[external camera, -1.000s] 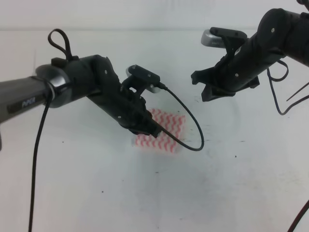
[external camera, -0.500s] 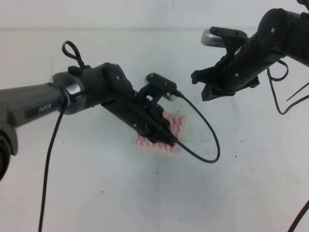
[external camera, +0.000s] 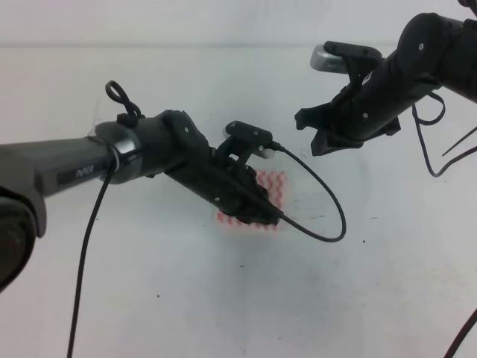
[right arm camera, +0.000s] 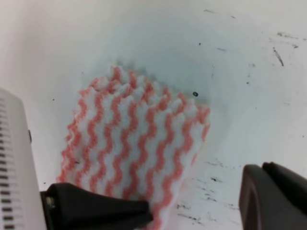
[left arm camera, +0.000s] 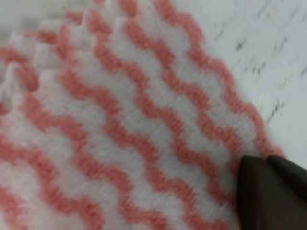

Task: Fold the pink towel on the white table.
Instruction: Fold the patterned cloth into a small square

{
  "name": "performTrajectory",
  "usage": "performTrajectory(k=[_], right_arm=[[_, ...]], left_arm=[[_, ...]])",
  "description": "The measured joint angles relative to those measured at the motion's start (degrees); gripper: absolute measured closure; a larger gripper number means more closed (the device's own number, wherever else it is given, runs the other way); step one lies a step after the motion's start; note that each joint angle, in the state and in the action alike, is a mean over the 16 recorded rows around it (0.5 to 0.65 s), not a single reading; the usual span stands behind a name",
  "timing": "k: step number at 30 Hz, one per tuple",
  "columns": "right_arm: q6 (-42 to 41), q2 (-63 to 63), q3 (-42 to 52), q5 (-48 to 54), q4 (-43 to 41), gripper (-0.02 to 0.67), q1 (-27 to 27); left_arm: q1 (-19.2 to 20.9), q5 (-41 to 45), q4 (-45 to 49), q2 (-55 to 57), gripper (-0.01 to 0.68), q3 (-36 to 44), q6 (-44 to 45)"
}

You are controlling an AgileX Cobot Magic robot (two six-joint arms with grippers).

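We saw the pink towel (external camera: 270, 195) lying as a small folded pad near the middle of the white table (external camera: 186, 298), its pink-red wavy stripes running across fuzzy white cloth. The left gripper (external camera: 262, 215) reached low across it, tilted down, one dark fingertip (left arm camera: 271, 194) on the towel's edge; we could not tell whether it was clamped. The right gripper (external camera: 317, 134) hung raised well above, fingers apart.

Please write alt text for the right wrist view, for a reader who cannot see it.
A pink towel with wavy stripes lies on the white table. A dark finger of the left gripper touches its near edge.
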Motion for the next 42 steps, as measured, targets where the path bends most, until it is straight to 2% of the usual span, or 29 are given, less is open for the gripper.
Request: performTrajectory(k=[13, 19, 28, 35, 42], right_arm=[[-0.01, -1.46, 0.0, 0.38, -0.47, 0.667, -0.01], [-0.03, -5.69, 0.95, 0.44, -1.27, 0.667, -0.01], [0.05, -19.42, 9.26, -2.72, -2.17, 0.667, -0.02], [0.26, -33.91, 20.99, -7.5, -1.8, 0.667, -0.04], [0.43, -49.53, 34.08, -11.9, -1.33, 0.667, -0.08]], left_arm=[[0.01, -5.34, -2.49, -4.72, 0.675, 0.64, 1.2], [0.02, -11.95, -1.36, -11.91, 0.675, 4.84, 0.47], [0.01, -26.27, -1.68, -28.95, 0.675, 19.77, -0.09], [0.02, -35.88, -4.13, -46.24, 0.675, 34.47, -0.08], [0.03, -41.28, -6.46, -63.29, 0.675, 48.1, -0.18]])
